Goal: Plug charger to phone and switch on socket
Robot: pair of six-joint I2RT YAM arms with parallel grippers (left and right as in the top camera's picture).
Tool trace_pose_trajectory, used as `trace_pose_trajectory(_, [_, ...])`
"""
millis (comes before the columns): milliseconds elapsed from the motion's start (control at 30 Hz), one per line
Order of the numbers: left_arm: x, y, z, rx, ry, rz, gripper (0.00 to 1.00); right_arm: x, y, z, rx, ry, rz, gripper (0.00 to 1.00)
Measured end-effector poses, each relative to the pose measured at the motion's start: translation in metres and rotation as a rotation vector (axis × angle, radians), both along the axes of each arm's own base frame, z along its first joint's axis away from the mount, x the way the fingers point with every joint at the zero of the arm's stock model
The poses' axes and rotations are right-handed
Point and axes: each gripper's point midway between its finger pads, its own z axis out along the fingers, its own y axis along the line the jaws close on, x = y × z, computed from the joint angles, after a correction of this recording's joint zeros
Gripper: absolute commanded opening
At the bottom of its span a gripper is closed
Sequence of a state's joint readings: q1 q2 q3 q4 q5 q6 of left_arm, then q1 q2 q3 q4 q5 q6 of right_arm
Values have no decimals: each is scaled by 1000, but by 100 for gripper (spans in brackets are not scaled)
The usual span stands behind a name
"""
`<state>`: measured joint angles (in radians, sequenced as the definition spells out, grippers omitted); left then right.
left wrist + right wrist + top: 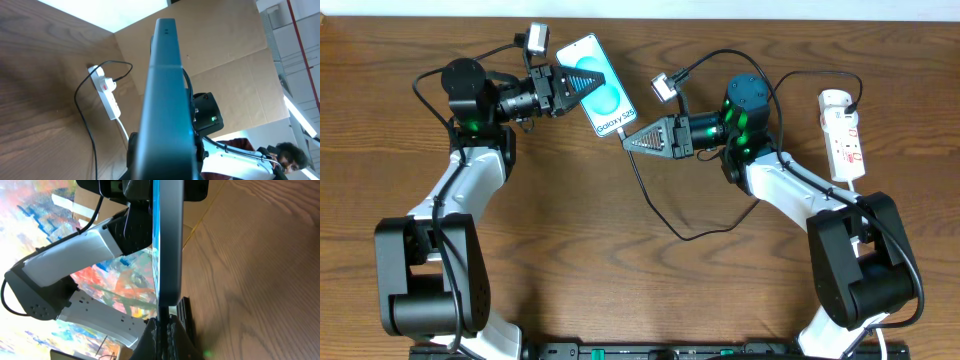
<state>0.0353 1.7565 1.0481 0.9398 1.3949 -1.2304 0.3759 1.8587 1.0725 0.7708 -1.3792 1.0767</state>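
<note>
Teal-blue flat rectangular smartphone (610, 110) is clamped in the left gripper (582, 86). The right gripper (625, 140) is closed on the thin black charger cable (692, 237), at the smartphone's end.

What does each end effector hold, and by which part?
The left end effector holds the phone by the middle of its long side. The right end effector holds the charger near its connector tip, at the phone's lower end.

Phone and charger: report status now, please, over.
Left fingers shut on phone. Right fingers shut on charger tip, at phone's lower end; seated or not, cannot tell. Far right, socket untouched, nothing in the way.
</note>
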Motion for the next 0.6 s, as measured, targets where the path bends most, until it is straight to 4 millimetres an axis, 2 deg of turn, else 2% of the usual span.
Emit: trace_pose_trajectory(600, [-5, -3, -1, 3, 3, -33, 7, -3, -1, 1, 4, -7, 20, 1])
